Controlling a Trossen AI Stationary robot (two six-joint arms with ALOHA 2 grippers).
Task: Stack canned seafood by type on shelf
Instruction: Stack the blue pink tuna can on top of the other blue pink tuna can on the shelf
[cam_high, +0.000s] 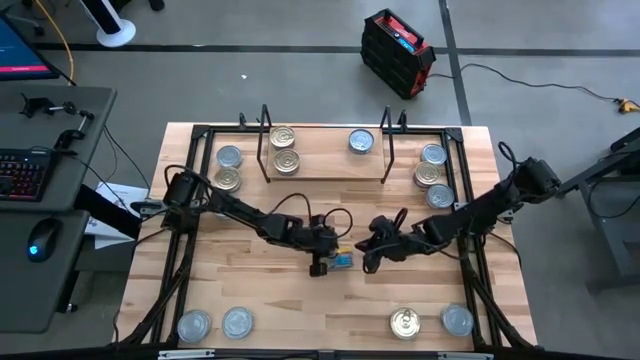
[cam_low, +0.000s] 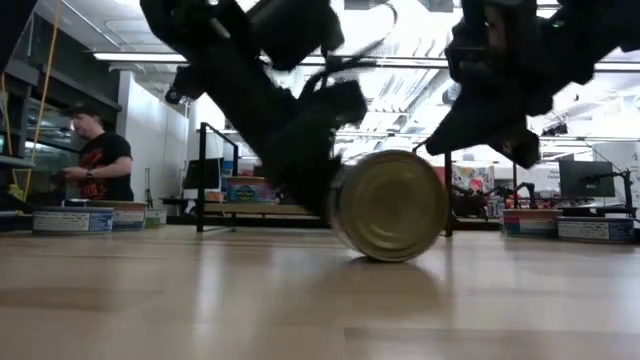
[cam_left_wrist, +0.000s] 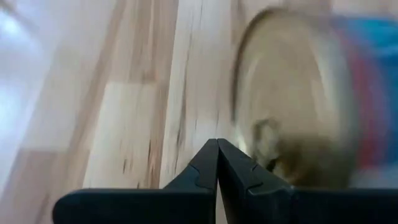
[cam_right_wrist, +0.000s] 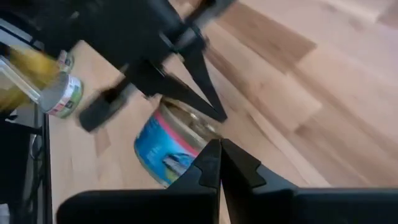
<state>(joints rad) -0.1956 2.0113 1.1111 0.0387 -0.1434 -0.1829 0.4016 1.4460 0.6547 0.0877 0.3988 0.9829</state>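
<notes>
High view: both arms are reaching toward the middle of the wooden table (cam_high: 250, 290). The left gripper (cam_high: 322, 262) is sitting just left of centre, and the right gripper (cam_high: 372, 258) is sitting just right of centre. Between them, a blue-labelled tin (cam_high: 343, 261) is lying on the table, tipped on its edge; in the low view this tin (cam_low: 388, 206) is standing on its rim at centre frame, its gold end facing the camera, with the left gripper (cam_low: 310, 185) beside it and the right gripper (cam_low: 515, 145) hanging at upper right, apart from it. The left wrist view is showing the left fingers (cam_left_wrist: 205, 171) pressed together with nothing between them; the right wrist view is showing the right fingers (cam_right_wrist: 208, 168) likewise closed and empty. The shelf (cam_high: 325, 165) is standing at upper centre, carrying two gold tins (cam_high: 284, 148) at its left and one silver-blue tin (cam_high: 361, 141) at its right. Further tins are lying at upper left (cam_high: 229, 167), upper right (cam_high: 433, 172), lower left (cam_high: 215, 324) and lower right (cam_high: 430, 321). A person (cam_low: 95, 165) is standing at the left of the low view.
</notes>
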